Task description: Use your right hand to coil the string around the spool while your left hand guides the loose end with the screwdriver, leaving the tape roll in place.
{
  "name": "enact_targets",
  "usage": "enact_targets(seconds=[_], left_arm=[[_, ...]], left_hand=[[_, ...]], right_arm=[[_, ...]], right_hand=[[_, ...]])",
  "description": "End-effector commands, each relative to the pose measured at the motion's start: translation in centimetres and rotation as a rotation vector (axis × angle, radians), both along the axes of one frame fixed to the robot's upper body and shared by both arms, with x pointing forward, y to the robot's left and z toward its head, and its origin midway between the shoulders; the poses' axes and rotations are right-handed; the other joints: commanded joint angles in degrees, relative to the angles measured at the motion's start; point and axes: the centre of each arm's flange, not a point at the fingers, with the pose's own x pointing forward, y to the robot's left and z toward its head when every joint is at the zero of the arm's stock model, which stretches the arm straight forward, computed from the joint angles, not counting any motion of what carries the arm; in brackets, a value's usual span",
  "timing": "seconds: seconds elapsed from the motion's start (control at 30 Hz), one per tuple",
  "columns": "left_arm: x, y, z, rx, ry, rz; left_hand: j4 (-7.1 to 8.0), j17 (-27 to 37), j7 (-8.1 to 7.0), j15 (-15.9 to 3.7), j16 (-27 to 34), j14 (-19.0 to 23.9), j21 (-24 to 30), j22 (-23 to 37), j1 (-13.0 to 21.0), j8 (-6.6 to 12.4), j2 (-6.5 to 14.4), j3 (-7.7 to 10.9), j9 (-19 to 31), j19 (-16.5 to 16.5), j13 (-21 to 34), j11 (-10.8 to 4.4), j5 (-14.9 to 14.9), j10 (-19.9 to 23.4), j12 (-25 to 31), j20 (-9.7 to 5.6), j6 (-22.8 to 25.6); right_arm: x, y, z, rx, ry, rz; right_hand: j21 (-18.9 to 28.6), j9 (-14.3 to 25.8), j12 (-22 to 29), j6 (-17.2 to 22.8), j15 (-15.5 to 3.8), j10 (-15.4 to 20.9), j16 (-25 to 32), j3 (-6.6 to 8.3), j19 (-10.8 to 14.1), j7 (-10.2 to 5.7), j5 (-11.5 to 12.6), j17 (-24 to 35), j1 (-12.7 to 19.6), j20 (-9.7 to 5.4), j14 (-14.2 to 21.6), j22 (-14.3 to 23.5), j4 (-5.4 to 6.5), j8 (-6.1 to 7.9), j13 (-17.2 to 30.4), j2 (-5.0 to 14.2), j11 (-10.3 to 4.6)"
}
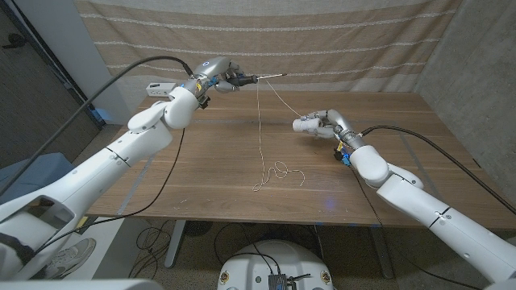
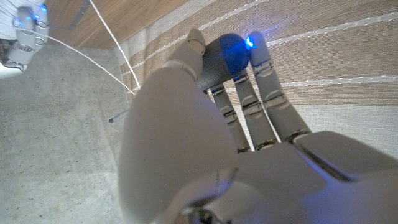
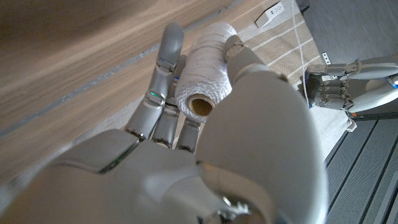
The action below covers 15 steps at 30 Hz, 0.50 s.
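Right hand (image 1: 322,122) grips the white spool (image 3: 202,78) above the wooden table (image 1: 210,161), spool lying sideways. Left hand (image 1: 222,76) clasps the screwdriver (image 1: 256,77) over the table's far edge, shaft pointing to the right. String (image 1: 260,121) runs from the spool over the shaft, then drops to loose loops on the table nearer the robot.

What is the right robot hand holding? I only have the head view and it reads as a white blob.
Observer: In the right wrist view, the right robot hand grips a spool wound with white string, its hollow core end facing the camera.
Operator: And the left tool's handle?
Observer: In the left wrist view, the left robot hand holds the screwdriver by a dark rounded handle, lit blue.
Operator: Is the string on the shaft?
Observer: Two strands of string meet beside the thumb, by the shaft.
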Motion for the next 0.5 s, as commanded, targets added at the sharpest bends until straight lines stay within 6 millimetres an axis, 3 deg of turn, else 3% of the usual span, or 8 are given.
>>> enact_targets(seconds=[0.03,0.27,0.5], left_arm=[[0.2,-0.5,-0.3,0.002,-0.048,0.060],[0.6,-1.0,-0.8,0.023,-0.040,0.064],[0.8,-1.8,-1.1,0.048,-0.040,0.062]], left_hand=[[0.42,0.17,4.89,-10.89,0.09,7.80,0.43,0.26,7.81,0.18,8.42,0.90,0.23,0.15,0.19,0.05,0.16,0.61,-0.17,-7.12,7.98],[0.43,0.18,4.87,-10.85,0.01,7.86,0.53,0.23,7.76,0.08,8.40,0.91,0.26,0.13,0.30,0.14,0.14,0.64,-0.32,-7.13,8.00],[0.41,0.23,4.80,-10.84,-0.09,7.79,0.59,0.20,7.77,-0.03,8.38,0.96,0.25,0.08,0.36,0.08,0.14,0.72,-0.48,-7.13,8.03]], right_arm=[[-1.7,-0.1,1.2,0.018,0.108,0.290],[-2.3,-1.2,2.0,0.092,0.106,0.468],[-2.8,-0.9,3.1,0.107,0.088,0.625]], right_hand=[[0.60,0.24,0.39,6.19,-16.65,13.26,-0.11,0.04,-4.05,6.27,0.21,0.25,7.92,-8.12,20.72,-0.02,0.32,-0.19,2.14,8.44,3.49],[1.00,0.27,0.35,6.27,-16.66,13.19,-0.18,0.03,-4.18,6.16,0.20,0.39,7.98,-8.11,20.84,-0.23,0.31,-0.23,2.36,8.44,3.38],[1.45,0.29,0.34,6.16,-16.67,13.26,-0.29,0.00,-4.34,6.22,0.18,0.53,8.06,-8.09,20.90,-0.46,0.30,-0.34,2.59,8.43,3.69]])
